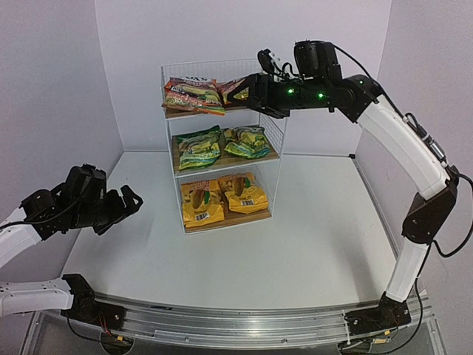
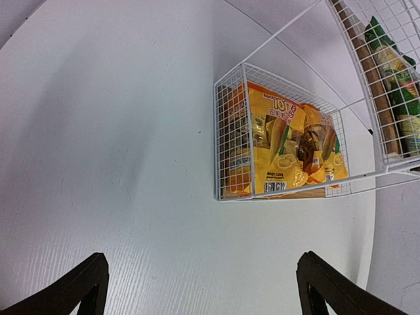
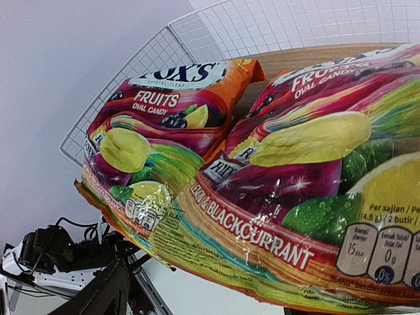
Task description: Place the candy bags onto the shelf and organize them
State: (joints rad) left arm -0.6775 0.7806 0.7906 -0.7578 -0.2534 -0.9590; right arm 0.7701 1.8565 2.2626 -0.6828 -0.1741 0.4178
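The white desk (image 1: 310,237) spreads out ahead of me. The shelf (image 1: 272,159) stands upright toward its back, about midway across and just before the rear wall.

All six bags lie on the shelf, two to a tier. The yellow bags (image 1: 201,203) are the biggest and lie side by side on the bottom tier, touching along the middle, printed faces up. My left wrist camera sees them through the wire mesh. The green bags (image 1: 198,148) lie side by side on the middle tier. The red bags (image 1: 194,95) share the top tier, pressed together. The left one juts out past the front edge. Up close, my right camera shows their fruit pictures and both near edges hanging over the front of the wood.

My right fingers (image 1: 251,92) are up at the top tier, reaching in from its right side, just at the right red bag. They are spread apart and not clamped on anything. One tip shows below the bags' overhanging edge, clear of the foil.

My left fingers (image 1: 127,207) hang over the left side of the desk, well apart from the shelf and pointing toward it. They are spread wide with nothing between them.
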